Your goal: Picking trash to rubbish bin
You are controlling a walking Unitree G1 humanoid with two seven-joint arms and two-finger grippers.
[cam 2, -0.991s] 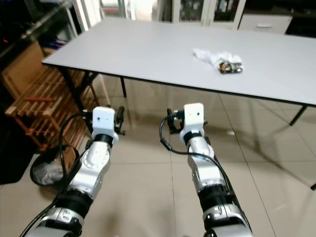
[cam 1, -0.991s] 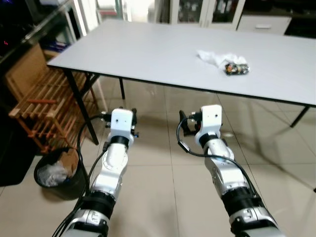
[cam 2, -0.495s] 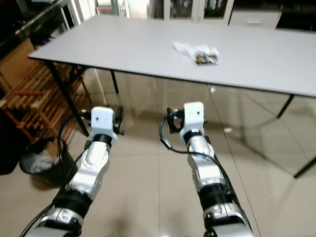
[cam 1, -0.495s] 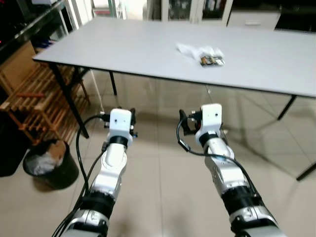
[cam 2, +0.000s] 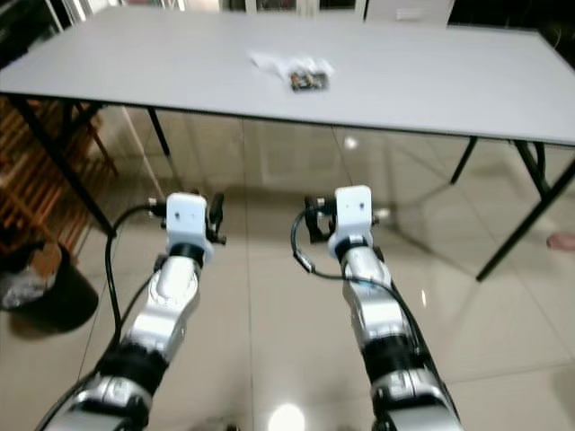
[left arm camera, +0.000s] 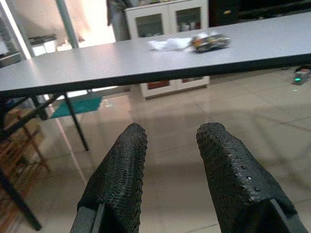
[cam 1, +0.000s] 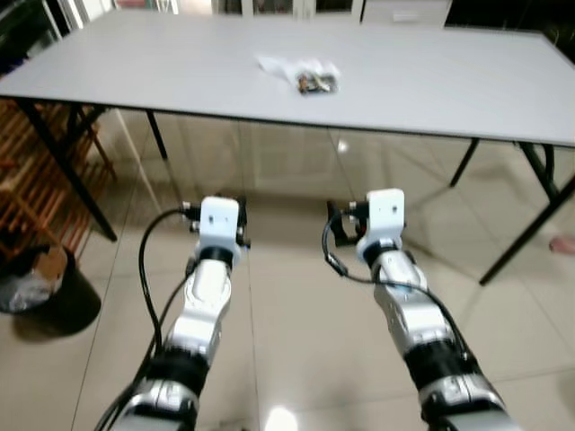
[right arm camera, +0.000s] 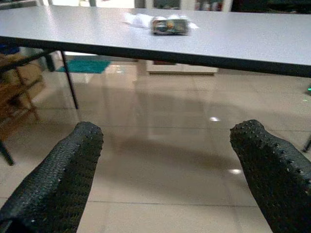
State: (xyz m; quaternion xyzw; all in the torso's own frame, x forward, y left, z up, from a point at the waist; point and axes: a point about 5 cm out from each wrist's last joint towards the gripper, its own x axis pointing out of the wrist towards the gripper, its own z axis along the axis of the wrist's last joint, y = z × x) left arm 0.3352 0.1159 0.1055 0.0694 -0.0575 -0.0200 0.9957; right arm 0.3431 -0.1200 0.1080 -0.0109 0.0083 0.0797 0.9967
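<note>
The trash is a crumpled white wrapper with a small colourful packet (cam 1: 301,74) lying on the long grey table (cam 1: 431,90), toward its near side. It also shows above the table's edge in the wrist views: the trash (left arm camera: 194,41) and the trash (right arm camera: 160,23). Both arms are held out high over the tiled floor, short of the table's front edge. My left gripper (left arm camera: 172,138) is open with nothing between its fingers. My right gripper (right arm camera: 172,141) is open wide and also holds nothing. The black rubbish bin (cam 1: 40,292) stands on the floor at the far left.
Black table legs (cam 1: 81,193) come down at the left and a crossed leg frame (cam 1: 530,224) at the right. A wooden slatted rack (cam 1: 22,171) stands behind the bin. White cabinets (left arm camera: 167,22) line the wall beyond the table.
The camera has swung to the right: table and trash slid left in view and the bin moved to the left edge. Both arms keep the same pose, grippers unchanged.
</note>
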